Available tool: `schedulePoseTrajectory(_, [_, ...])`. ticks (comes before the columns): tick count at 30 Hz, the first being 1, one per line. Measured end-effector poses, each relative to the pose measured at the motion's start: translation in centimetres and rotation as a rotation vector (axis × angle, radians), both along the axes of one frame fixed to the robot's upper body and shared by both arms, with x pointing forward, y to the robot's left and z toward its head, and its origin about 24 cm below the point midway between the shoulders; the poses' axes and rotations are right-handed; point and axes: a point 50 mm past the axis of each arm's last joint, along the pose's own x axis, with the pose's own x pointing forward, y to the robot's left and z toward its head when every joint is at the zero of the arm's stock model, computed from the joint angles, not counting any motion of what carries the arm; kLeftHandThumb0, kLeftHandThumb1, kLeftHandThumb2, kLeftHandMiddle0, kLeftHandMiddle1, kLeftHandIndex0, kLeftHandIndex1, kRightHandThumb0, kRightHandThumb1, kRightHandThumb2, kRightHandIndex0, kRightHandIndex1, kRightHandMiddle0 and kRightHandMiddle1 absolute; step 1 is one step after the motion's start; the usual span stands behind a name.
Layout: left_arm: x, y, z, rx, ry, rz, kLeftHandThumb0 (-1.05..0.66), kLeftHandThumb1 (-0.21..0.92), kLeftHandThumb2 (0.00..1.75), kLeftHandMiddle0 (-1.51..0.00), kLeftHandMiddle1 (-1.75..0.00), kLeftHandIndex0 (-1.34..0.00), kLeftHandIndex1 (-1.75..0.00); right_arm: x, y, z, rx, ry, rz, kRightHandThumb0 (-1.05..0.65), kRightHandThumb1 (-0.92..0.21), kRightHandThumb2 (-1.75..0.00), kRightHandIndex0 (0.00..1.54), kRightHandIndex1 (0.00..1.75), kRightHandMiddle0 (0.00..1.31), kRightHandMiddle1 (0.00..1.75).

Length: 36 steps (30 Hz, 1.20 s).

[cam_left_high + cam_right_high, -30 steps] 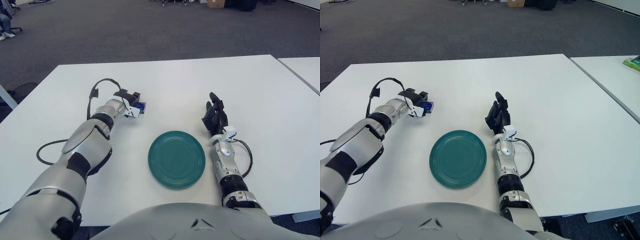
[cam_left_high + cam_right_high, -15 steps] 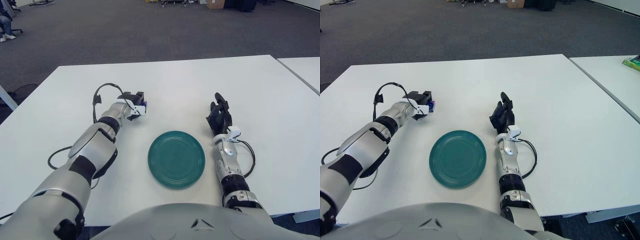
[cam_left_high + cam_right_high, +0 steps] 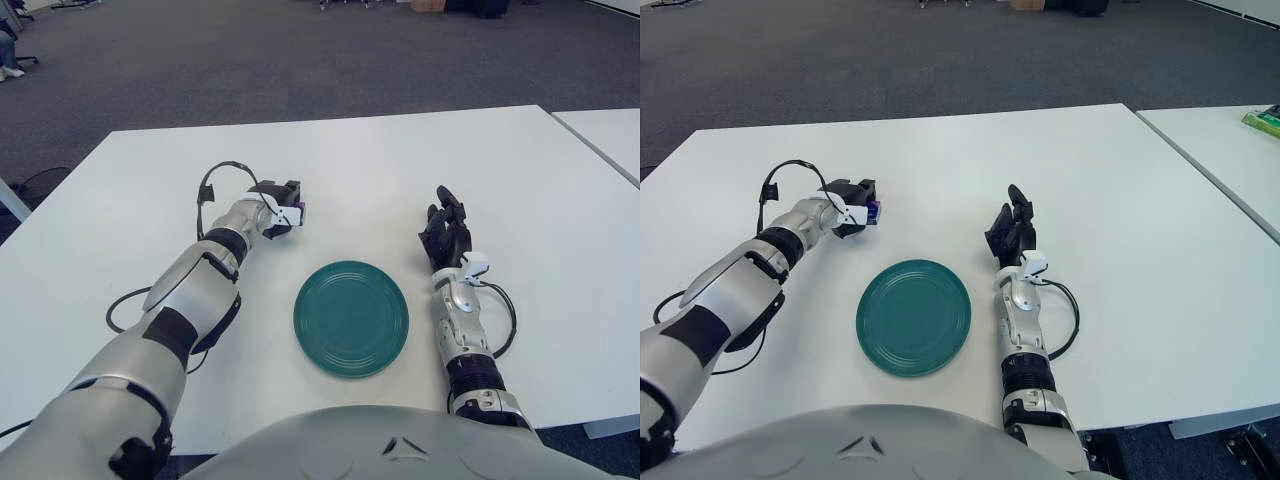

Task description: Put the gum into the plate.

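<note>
A round green plate [image 3: 351,317] lies on the white table [image 3: 350,160], near its front edge. My left hand [image 3: 281,204] is up and to the left of the plate, its fingers curled around a small blue pack of gum [image 3: 296,211] that peeks out at the fingertips. The same gum [image 3: 875,211] shows in the right eye view, mostly hidden by the fingers. My right hand [image 3: 445,232] shows to the right of the plate, fingers extended and holding nothing.
Black cables loop from both wrists onto the table. A second white table [image 3: 610,135] stands at the far right with a gap between. Grey carpet lies beyond the table's far edge.
My left hand has moved right and slightly away from me with the gum in it. My right hand has drifted a little to the right.
</note>
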Motion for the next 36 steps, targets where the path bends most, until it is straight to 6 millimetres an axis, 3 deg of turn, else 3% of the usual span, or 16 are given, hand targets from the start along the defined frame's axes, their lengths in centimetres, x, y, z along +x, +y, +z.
schedulePoseTrajectory(4, [0.1, 0.6, 0.4, -0.029, -0.021, -0.006, 0.0, 0.29, 1.31, -0.66, -1.62, -0.44, -1.75, 0.0, 0.0, 0.1, 0.01, 0.0, 0.003, -0.71, -0.92, -0.85, 0.22, 0.01, 0.0, 0.62])
schedulePoseTrajectory(8, [0.5, 1.2, 1.4, -0.104, -0.082, -0.013, 0.0, 0.15, 1.45, -0.77, -1.57, -0.55, -1.75, 0.0, -0.2, 0.2, 0.023, -0.007, -0.006, -0.71, -0.92, -0.83, 0.22, 0.01, 0.0, 0.65])
schedulePoseTrajectory(12, [1.5, 2.5, 3.8, -0.169, -0.19, -0.009, 0.0, 0.09, 1.53, -0.81, -1.59, -0.6, -1.75, 0.1, -0.2, 0.3, 0.03, -0.006, -0.01, -0.71, -0.92, -0.83, 0.24, 0.02, 0.0, 0.67])
schedulePoseTrajectory(17, [3.5, 4.4, 9.3, -0.251, -0.346, -0.001, 0.0, 0.0, 1.64, -0.84, -1.65, -0.65, -1.75, 0.3, -0.3, 0.4, 0.029, -0.004, -0.016, -0.73, -0.92, -0.84, 0.28, 0.03, 0.0, 0.73])
schedulePoseTrajectory(20, [4.2, 5.3, 14.4, -0.352, -0.503, -0.047, 0.0, -0.02, 1.68, -0.86, -1.66, -0.67, -1.75, 0.3, -0.3, 0.4, 0.026, 0.0, -0.021, -0.74, -0.92, -0.84, 0.3, 0.04, 0.0, 0.75])
schedulePoseTrajectory(23, [4.1, 5.0, 19.3, -0.445, -0.661, -0.136, 0.0, -0.04, 1.69, -0.88, -1.66, -0.68, -1.75, 0.4, -0.3, 0.3, 0.027, 0.004, -0.025, -0.74, -0.92, -0.84, 0.31, 0.04, 0.0, 0.76])
schedulePoseTrajectory(27, [3.4, 4.2, 23.2, -0.516, -0.785, -0.237, 0.0, -0.04, 1.69, -0.89, -1.64, -0.68, -1.75, 0.5, -0.4, 0.1, 0.033, 0.013, -0.024, -0.75, -0.92, -0.83, 0.32, 0.04, 0.0, 0.76])
schedulePoseTrajectory(31, [2.2, 3.0, 24.0, -0.551, -0.821, -0.347, 0.0, -0.05, 1.69, -0.91, -1.61, -0.68, -1.75, 0.7, -0.4, 0.0, 0.062, 0.017, -0.011, -0.74, -0.92, -0.83, 0.33, 0.03, 0.0, 0.76])
schedulePoseTrajectory(36, [0.2, 0.9, 22.2, -0.587, -0.758, -0.481, 0.0, -0.07, 1.7, -0.92, -1.61, -0.69, -1.75, 1.0, -0.3, -0.1, 0.088, 0.012, 0.009, -0.74, -0.92, -0.85, 0.33, 0.02, 0.0, 0.74])
